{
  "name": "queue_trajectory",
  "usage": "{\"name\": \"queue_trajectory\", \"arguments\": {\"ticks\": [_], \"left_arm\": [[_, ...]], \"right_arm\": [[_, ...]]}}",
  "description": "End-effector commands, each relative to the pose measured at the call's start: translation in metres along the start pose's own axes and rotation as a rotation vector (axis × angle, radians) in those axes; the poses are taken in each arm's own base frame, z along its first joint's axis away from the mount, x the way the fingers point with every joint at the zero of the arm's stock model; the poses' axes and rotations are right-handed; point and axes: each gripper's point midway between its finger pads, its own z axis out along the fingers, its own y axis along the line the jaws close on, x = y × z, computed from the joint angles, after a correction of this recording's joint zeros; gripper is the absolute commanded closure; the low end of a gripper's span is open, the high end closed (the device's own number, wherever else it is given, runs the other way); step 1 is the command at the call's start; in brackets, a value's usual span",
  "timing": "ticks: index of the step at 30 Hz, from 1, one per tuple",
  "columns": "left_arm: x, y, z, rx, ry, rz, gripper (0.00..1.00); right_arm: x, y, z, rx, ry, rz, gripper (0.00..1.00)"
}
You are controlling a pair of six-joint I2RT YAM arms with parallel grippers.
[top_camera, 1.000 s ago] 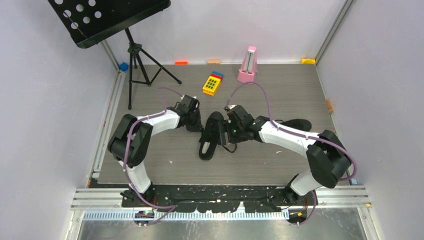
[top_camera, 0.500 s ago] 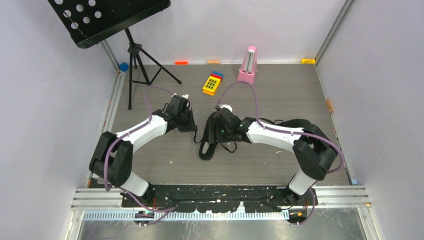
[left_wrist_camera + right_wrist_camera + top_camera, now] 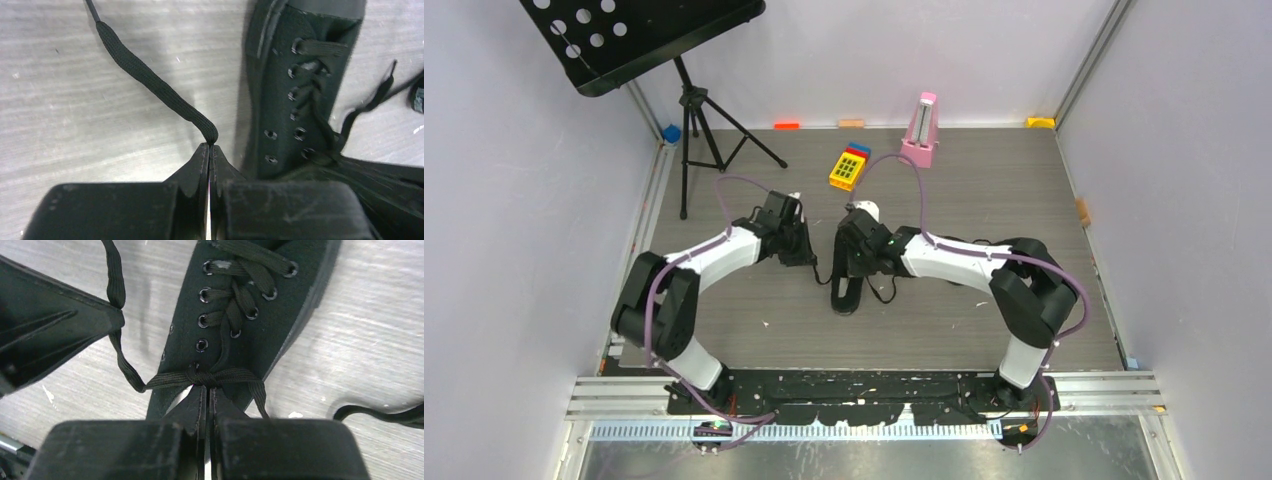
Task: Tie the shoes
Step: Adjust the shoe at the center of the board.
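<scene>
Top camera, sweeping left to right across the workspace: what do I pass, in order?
music stand → left pincer → black shoe → pink metronome

Robot lab cell: plain walls (image 3: 944,50), aluminium frame (image 3: 614,398).

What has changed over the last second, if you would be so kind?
The right pincer slid leftward over the shoe and shut on the lace crossing. The left pincer stayed shut on its lace. The metronome and music stand stayed put.
</scene>
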Motion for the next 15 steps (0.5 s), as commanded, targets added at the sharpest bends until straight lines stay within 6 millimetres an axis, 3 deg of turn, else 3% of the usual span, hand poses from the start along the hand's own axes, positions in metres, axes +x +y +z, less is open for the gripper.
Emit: {"name": "queue_trajectory", "arguments": {"ticks": [1,7,13,15], "left_arm": [[-0.029,-0.002,0.017,0.06,-0.01,-0.038,1.0],[-0.048,-0.009,0.031,0.146,-0.015,-0.052,1.0],[-0.06,-0.01,0.021,0.14,-0.056,-0.032,1.0],[-0.061,-0.011,0.016,0.143,-0.07,-0.028,1.0]], "right_arm": [[-0.061,-0.025,0.002,0.093,-0.176,0.033,1.0],[-0.081,-0.034,0.014,-0.007,-0.123,0.025,1.0],[-0.087,-0.032,0.007,-0.04,-0.112,-0.013,0.96],[-0.086,-0.03,0.001,-0.053,-0.11,-0.007,0.99]]}}
